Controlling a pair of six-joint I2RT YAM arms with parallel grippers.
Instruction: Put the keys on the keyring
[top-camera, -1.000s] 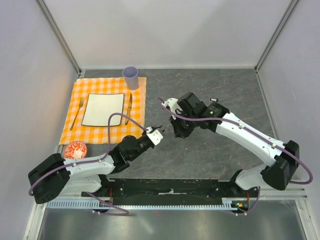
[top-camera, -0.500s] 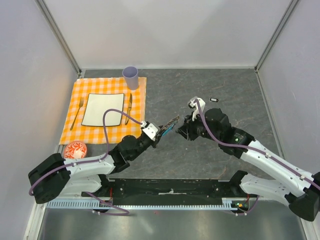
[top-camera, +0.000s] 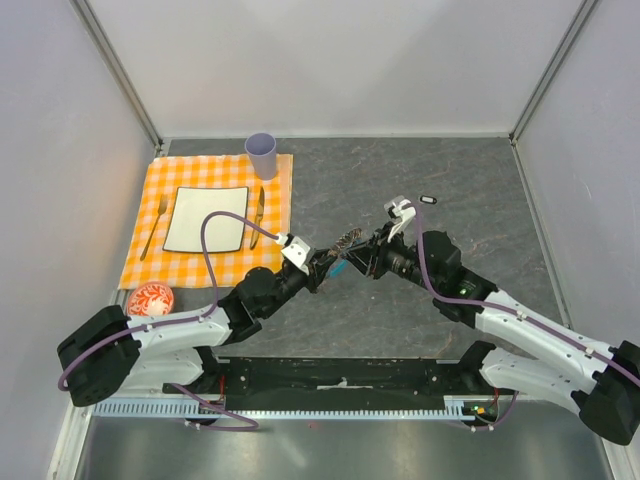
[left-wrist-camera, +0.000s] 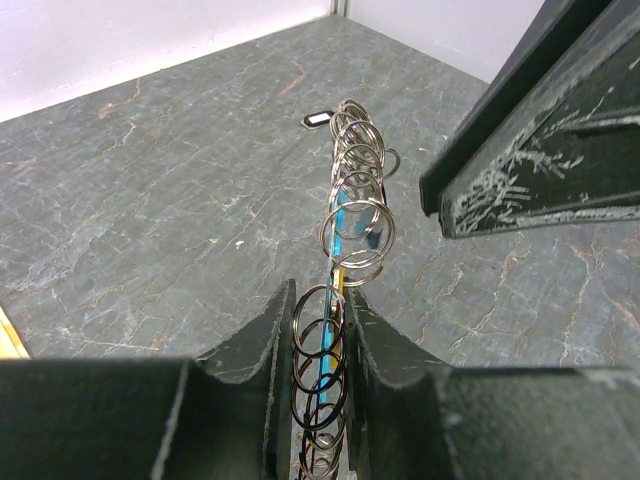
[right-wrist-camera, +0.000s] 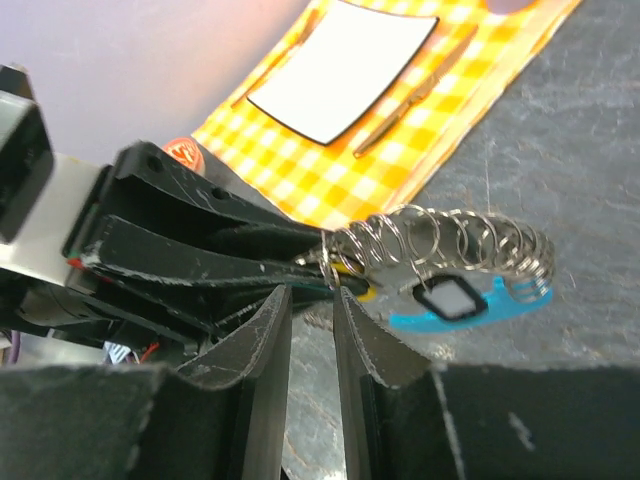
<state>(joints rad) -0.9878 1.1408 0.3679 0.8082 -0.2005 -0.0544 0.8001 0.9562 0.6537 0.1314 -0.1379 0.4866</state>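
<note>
The keyring (left-wrist-camera: 355, 200) is a loop of thin metal rings with a blue plastic section (right-wrist-camera: 500, 300). My left gripper (left-wrist-camera: 318, 310) is shut on its near end and holds it above the table, as the top view shows (top-camera: 346, 240). A black key with a white centre (right-wrist-camera: 452, 299) hangs from the rings, and a yellow piece (right-wrist-camera: 350, 290) sits by the left fingers. Another black key (top-camera: 429, 200) lies on the table farther back. My right gripper (right-wrist-camera: 312, 295) is just beside the keyring, its jaws slightly open with nothing between them.
An orange checked placemat (top-camera: 270, 260) at the left carries a white plate (top-camera: 206, 219), a fork (top-camera: 153, 228) and a knife (top-camera: 257, 215). A purple cup (top-camera: 261, 155) stands at its far corner, a small red dish (top-camera: 150, 299) near its front.
The right arm has risen a little, bringing its gripper up against the keyring from the right. The left gripper has turned a little, still holding the keyring up.
</note>
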